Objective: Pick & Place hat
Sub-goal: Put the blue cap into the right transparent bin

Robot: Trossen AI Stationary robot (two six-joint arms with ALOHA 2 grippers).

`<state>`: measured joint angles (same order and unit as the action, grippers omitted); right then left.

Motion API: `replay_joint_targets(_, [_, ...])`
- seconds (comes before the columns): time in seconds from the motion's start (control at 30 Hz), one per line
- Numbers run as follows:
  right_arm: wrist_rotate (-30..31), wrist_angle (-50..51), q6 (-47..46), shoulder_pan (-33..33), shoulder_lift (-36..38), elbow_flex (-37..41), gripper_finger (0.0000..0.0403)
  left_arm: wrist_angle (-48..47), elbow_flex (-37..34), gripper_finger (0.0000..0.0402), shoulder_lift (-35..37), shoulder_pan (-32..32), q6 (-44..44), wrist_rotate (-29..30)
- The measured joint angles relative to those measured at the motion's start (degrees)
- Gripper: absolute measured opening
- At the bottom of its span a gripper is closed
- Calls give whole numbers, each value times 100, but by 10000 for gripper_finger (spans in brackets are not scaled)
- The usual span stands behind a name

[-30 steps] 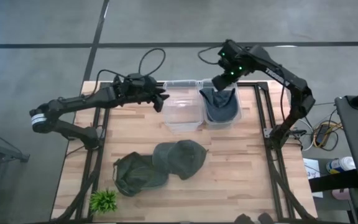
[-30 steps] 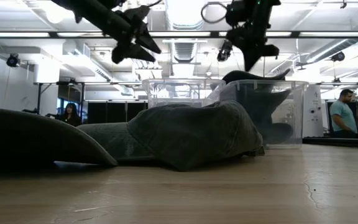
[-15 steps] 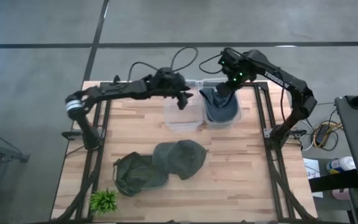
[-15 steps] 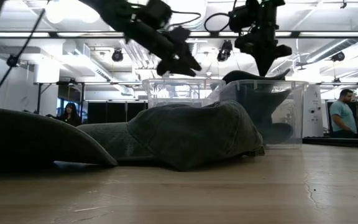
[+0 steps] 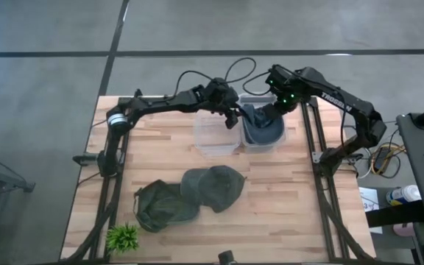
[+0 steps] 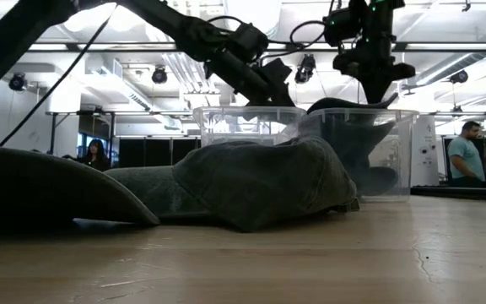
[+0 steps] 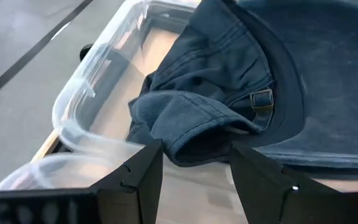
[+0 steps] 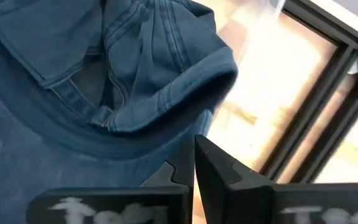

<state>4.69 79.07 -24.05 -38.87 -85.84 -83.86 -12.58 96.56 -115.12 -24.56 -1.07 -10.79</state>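
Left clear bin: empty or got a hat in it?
Empty. The high view shows only bare clear floor in the left bin; the blue hat sits in the right bin beside it.

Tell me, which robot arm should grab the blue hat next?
Probably the left. The left gripper is open, facing the blue hat in its clear bin. The right gripper looks shut above it.

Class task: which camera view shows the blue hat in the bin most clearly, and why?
The left wrist view: the blue hat fills it, strap buckle visible. The right wrist view is close too, partly blocked; high view is small; low view sees it through the bin's wall.
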Motion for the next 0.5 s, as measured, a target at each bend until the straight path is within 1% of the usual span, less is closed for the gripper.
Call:
replay_joint_targets(0.33, [-81,-832,0,-2,36,653,9,0,6,177,-23,-5,-224,-13])
replay_joint_targets(0.5, [-304,-1363,-77,-2,36,855,9,-29,12,177,-20,-34,-349,74])
